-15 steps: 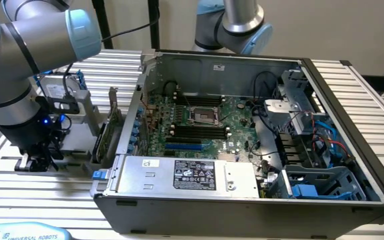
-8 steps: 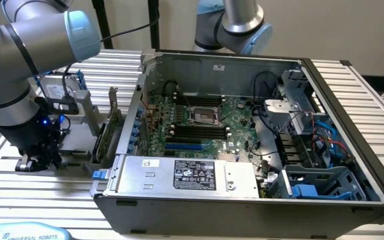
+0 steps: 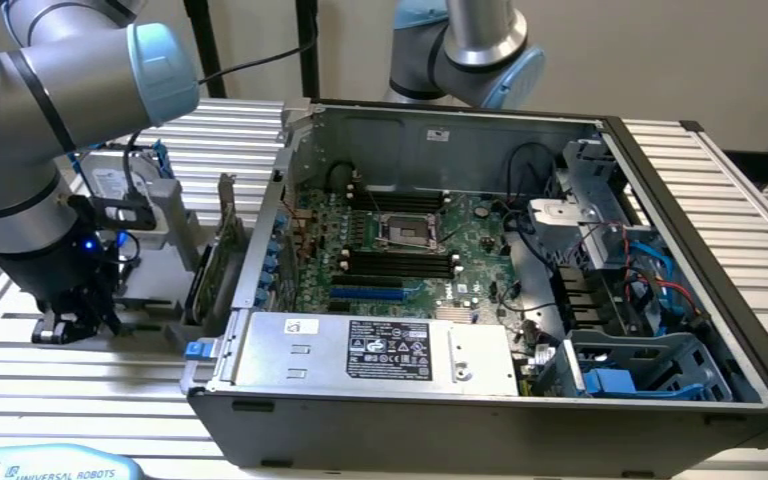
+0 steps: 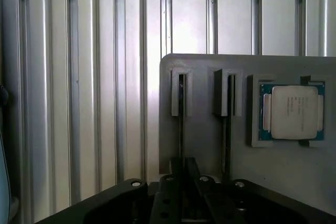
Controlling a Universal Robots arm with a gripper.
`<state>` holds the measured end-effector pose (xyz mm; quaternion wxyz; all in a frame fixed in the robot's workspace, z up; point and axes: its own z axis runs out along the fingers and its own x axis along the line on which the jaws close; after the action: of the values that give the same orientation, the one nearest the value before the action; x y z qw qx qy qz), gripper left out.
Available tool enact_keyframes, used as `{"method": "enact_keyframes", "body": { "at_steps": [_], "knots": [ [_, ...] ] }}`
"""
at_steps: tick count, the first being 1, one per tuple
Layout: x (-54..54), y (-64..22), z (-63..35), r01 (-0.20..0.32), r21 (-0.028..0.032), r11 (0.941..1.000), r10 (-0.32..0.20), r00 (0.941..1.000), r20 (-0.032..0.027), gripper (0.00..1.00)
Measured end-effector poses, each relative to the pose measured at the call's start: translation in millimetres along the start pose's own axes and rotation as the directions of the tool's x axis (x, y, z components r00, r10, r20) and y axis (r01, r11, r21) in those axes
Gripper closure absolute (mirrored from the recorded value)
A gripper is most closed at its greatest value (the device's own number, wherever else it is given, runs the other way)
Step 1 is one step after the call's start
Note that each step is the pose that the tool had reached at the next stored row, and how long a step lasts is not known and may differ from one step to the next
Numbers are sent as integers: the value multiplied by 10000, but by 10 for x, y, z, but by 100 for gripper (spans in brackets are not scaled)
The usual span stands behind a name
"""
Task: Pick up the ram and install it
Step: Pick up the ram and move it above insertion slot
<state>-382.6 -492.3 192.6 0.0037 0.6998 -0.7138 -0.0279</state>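
Where the ram [image 4: 181,124] stands on edge in a slot of the grey holder [image 4: 205,145], on the bench [image 4: 79,103] beside the case [image 3: 491,420], the hand [image 4: 184,169] is right at it; whether it has clenched, I cannot tell; the pick-up, I judge, calls for a square hold on that thin edge.

A grey holder [image 4: 205,135] with 2 slots [image 4: 181,95] holds a processor chip [image 4: 293,111], tool [image 4: 184,182] nearby.
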Motion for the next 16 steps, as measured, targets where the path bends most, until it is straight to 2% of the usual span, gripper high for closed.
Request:
{"method": "enact_keyframes", "body": {
  "at_steps": [1, 9, 16],
  "knots": [
    [0, 0, 0, -1, 0, 10000, 1, 10000, 0, 87],
    [1, 1, 1, -1, 0, 10000, 1, 10000, 1, 87],
    [55, 0, -1, 6, 0, 10000, -6, 10000, 2, 87]
  ]
}}
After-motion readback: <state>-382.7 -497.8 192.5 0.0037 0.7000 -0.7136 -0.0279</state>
